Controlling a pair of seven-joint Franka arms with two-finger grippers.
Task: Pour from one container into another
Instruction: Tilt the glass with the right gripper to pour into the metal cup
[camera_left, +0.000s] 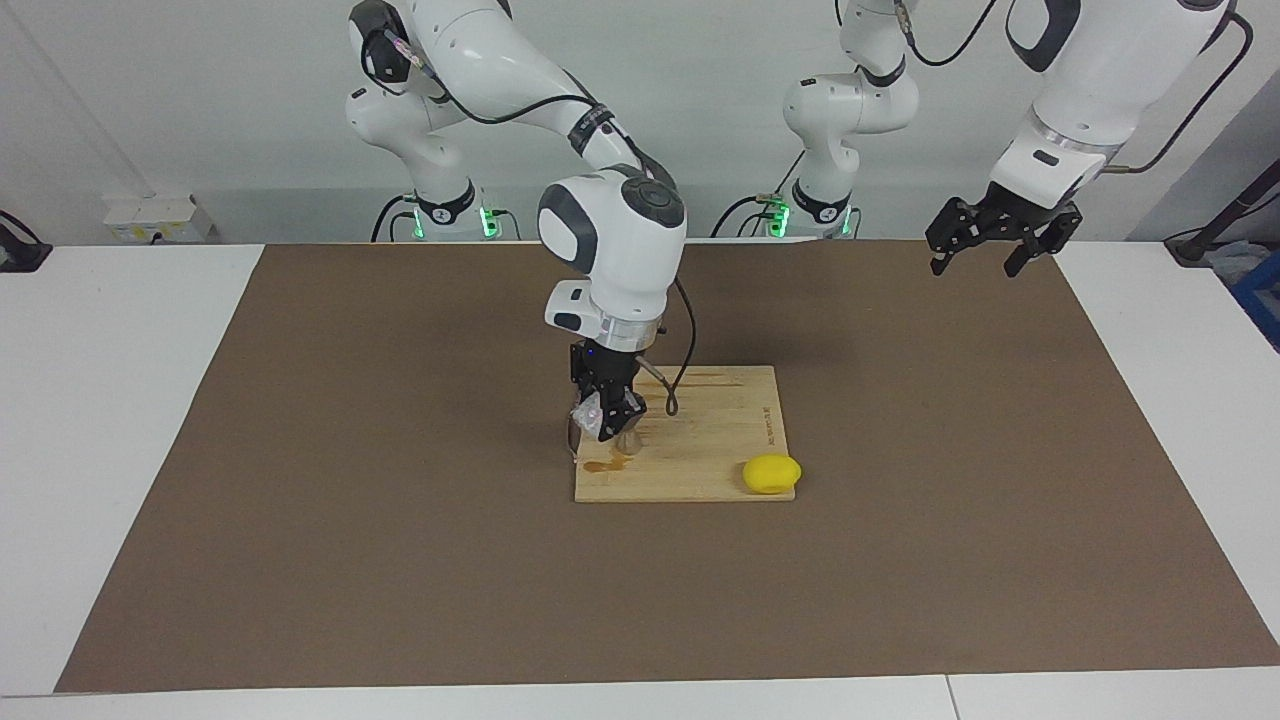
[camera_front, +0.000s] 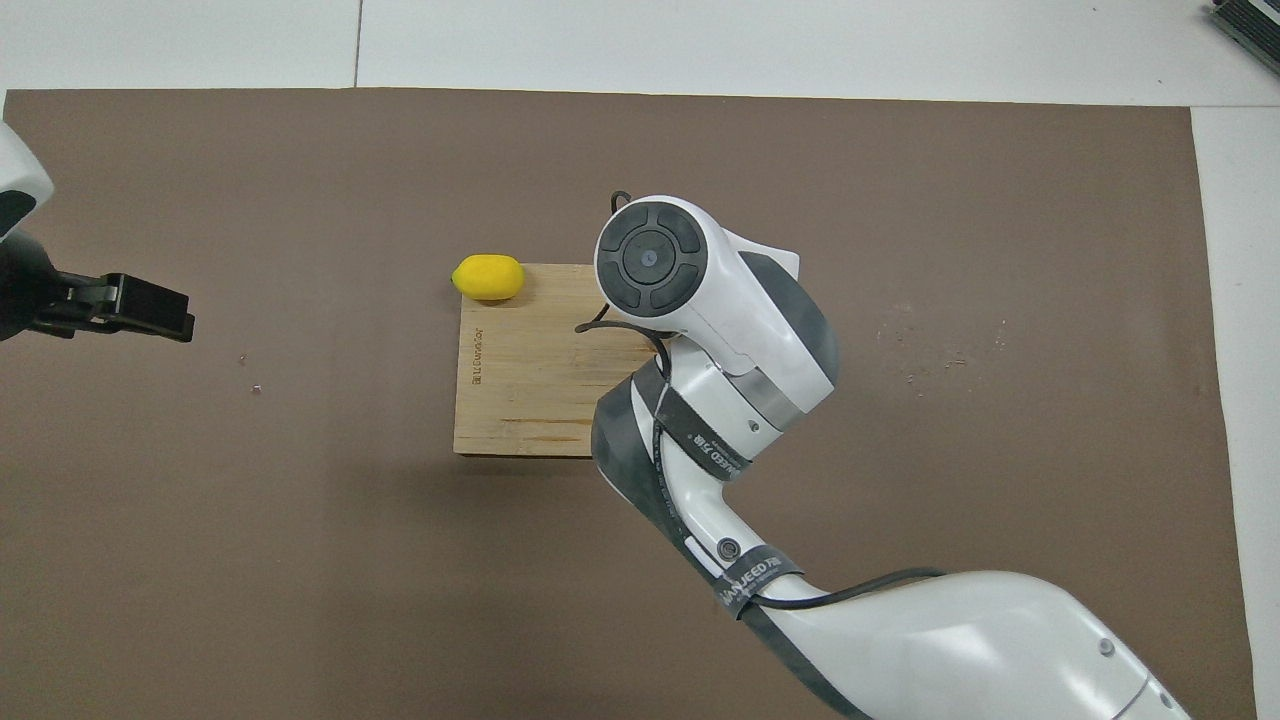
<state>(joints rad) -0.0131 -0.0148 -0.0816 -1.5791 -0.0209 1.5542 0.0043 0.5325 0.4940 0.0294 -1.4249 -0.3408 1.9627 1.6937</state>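
My right gripper (camera_left: 606, 418) is low over the wooden cutting board (camera_left: 700, 445), at its corner toward the right arm's end. It is shut on the small clear cup (camera_left: 586, 417), which is tilted. The silver jigger (camera_left: 629, 441) stands on the board right beside and under the gripper, only partly showing. A small brown puddle (camera_left: 600, 465) lies on the board below the cup. In the overhead view the right arm (camera_front: 700, 330) hides the cup and the jigger. My left gripper (camera_left: 985, 245) is open and empty, raised over the mat at the left arm's end; it also shows in the overhead view (camera_front: 135, 305).
A yellow lemon (camera_left: 771, 473) (camera_front: 488, 278) lies at the board's corner farthest from the robots, toward the left arm's end. The board (camera_front: 520, 370) lies on a brown mat (camera_left: 400, 560) that covers most of the white table.
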